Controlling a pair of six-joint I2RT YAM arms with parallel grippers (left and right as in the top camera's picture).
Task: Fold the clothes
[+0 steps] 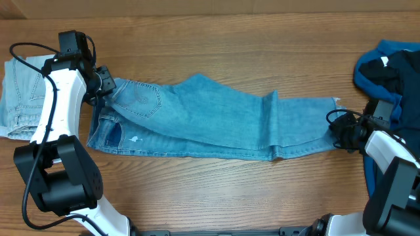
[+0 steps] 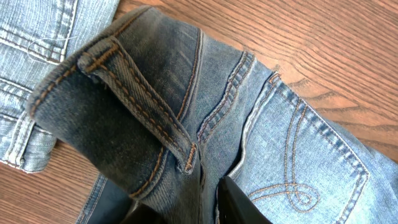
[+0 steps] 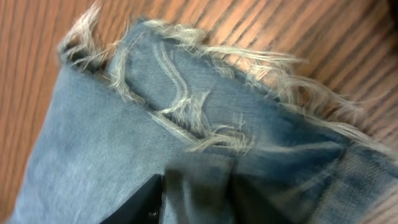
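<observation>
Mid-blue jeans (image 1: 210,118) lie stretched out flat across the table, waist to the left and frayed hems to the right. My left gripper (image 1: 105,84) is part open at the waistband (image 2: 124,93) beside a belt loop. The dark denim lies between its black fingers (image 2: 239,205), with a stitched back pocket (image 2: 311,168) just to the right. My right gripper (image 1: 338,128) is at the far end, where a fold of the frayed hem (image 3: 186,106) is bunched between its jaws. One black finger (image 3: 140,205) shows at the left; the view is blurred.
Paler washed-denim jeans (image 1: 16,98) lie folded at the left edge, close to the left arm, and also show in the left wrist view (image 2: 37,31). A deep-blue top (image 1: 387,62) is heaped at the far right. Bare wooden tabletop (image 1: 216,190) runs along the front.
</observation>
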